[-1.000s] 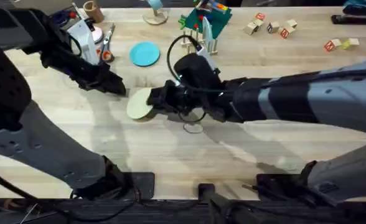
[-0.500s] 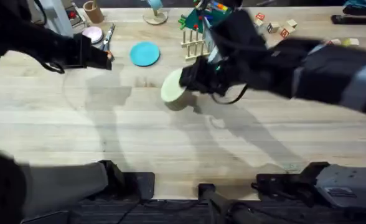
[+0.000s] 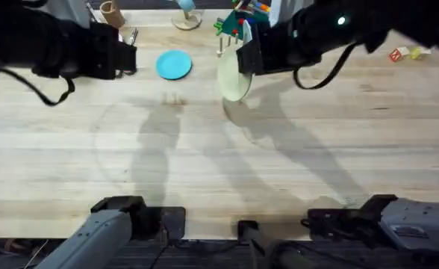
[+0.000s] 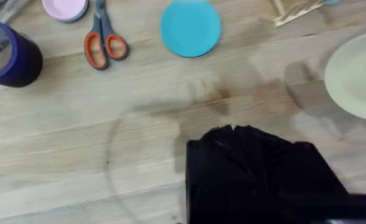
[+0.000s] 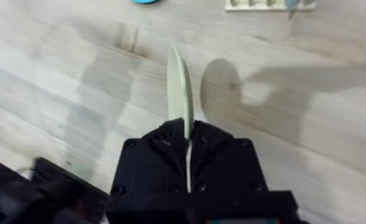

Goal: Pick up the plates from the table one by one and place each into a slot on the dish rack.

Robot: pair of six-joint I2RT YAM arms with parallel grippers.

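My right tool [image 5: 187, 140] grips the cream plate [image 3: 233, 73] edge-on above the tabletop [image 3: 219, 164], near the dish rack [image 5: 270, 5]; my left tool's grip I cannot tell.

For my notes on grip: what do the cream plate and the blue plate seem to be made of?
Cream plate: probably plastic, thin, matte edge, no glaze shine. Blue plate: likely the same, flat even colour, no reflection. Ceramic cannot be excluded.

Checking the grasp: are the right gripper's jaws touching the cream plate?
Touching. The right wrist view shows the cream plate edge-on, clamped between the right gripper jaws.
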